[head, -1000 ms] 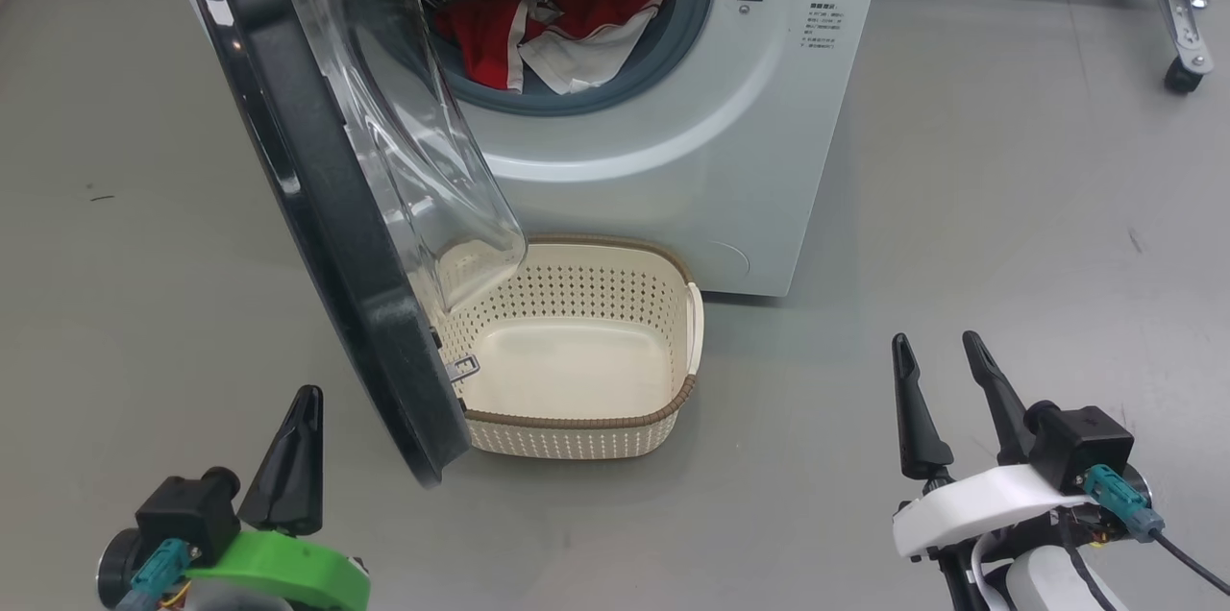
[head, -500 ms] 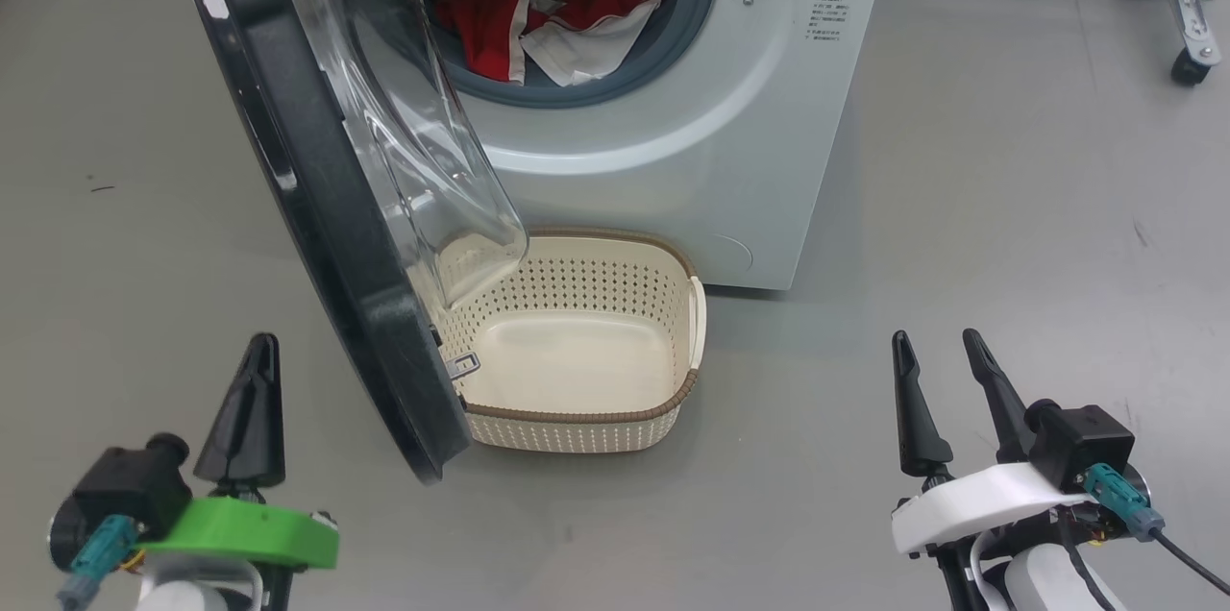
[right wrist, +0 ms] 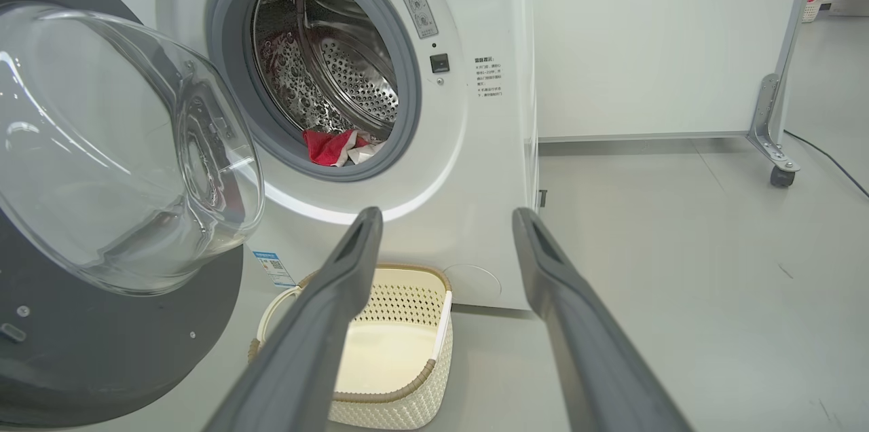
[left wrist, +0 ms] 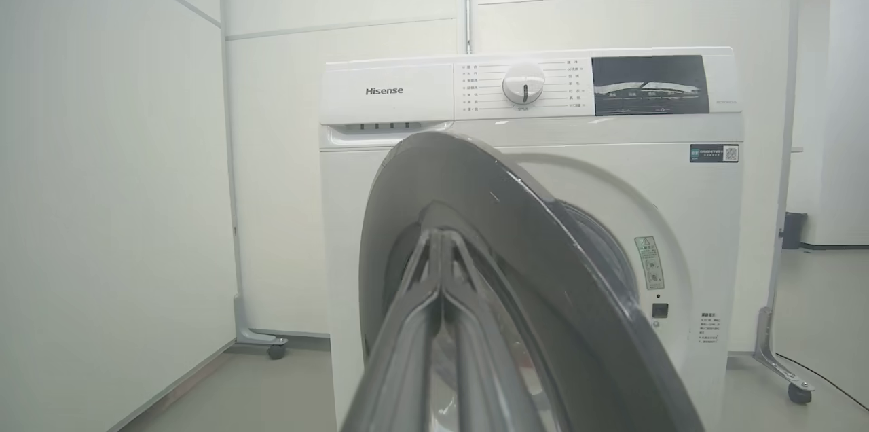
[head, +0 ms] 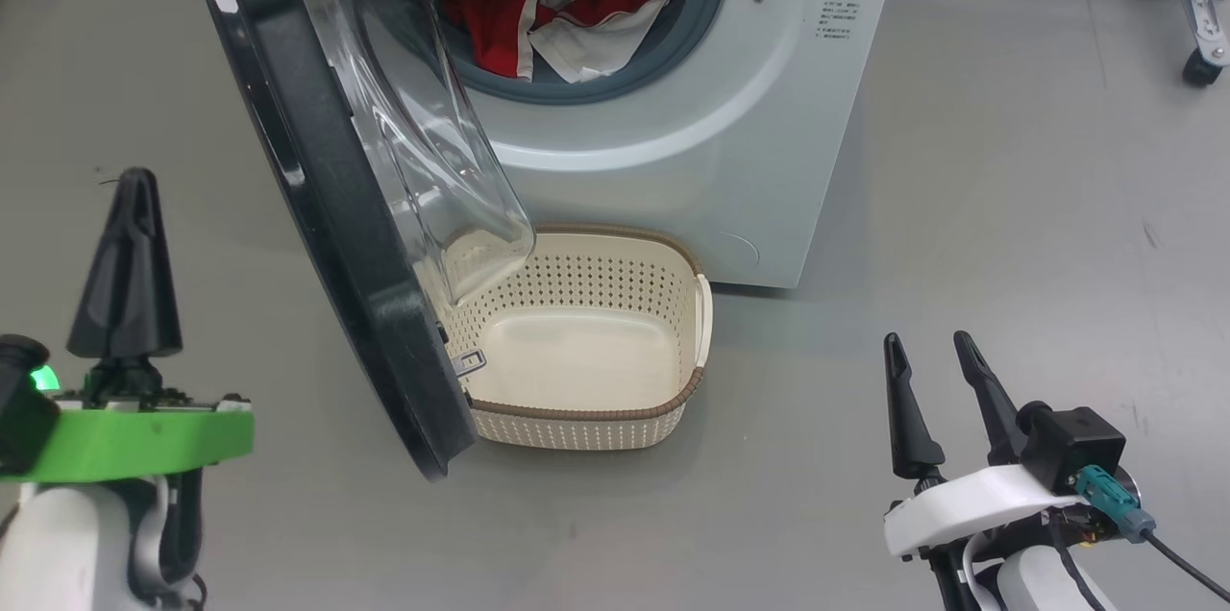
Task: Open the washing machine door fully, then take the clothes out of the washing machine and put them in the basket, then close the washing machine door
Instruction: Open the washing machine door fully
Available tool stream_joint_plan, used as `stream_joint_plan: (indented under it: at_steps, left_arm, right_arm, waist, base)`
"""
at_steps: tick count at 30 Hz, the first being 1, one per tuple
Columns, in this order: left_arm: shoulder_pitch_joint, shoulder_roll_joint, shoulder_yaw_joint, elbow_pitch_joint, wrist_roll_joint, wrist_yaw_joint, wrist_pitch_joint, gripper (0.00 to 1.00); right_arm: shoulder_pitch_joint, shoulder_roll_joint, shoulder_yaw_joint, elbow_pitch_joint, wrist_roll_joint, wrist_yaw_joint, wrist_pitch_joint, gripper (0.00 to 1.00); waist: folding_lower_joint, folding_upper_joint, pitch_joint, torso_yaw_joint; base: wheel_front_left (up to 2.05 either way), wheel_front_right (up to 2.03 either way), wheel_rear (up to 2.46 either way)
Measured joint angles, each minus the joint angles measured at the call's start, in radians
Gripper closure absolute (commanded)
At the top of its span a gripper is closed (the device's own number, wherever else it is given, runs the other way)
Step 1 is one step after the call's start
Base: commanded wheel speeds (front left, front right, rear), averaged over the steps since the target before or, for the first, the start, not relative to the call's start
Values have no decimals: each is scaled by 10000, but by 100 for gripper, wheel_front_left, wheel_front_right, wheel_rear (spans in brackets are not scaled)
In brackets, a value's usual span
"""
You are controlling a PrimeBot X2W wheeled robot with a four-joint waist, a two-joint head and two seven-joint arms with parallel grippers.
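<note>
Notably, left wrist view adds the dial [left wrist: 523, 83] on the Hisense washing machine [left wrist: 679, 214]; left gripper [left wrist: 441, 238] pinched together, right gripper [right wrist: 446, 216] spread wide, empty.

The washing machine door [head: 322, 188], a wide glossy black frame around a clear bulging glass bowl, is being seen swung well out on the left of the round opening; in the head view its glass is covering the basket's left side. The clothes [head: 490, 15], red with white panels, are being seen heaped low in the drum, just inside the grey rim. The washing machine [head: 730, 131], a white front-loader with small printed text on its front, is being seen upright on the grey floor. The basket [head: 596, 416], cream, perforated and brown-rimmed, with 1 side handle showing, is being seen empty on the floor, just before the machine, below the opening.
</note>
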Motion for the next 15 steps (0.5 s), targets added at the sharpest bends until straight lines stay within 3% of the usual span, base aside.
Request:
stream_joint_plan:
  at_steps: [15]
  left_arm:
    - [-681,445,-52,-1204,40,0,-10,100]
  right_arm:
    - [0,188,-205,136,-178,182,0,0]
  waist:
    - [0,0,-83,-18]
  base:
    - [0,0,0]
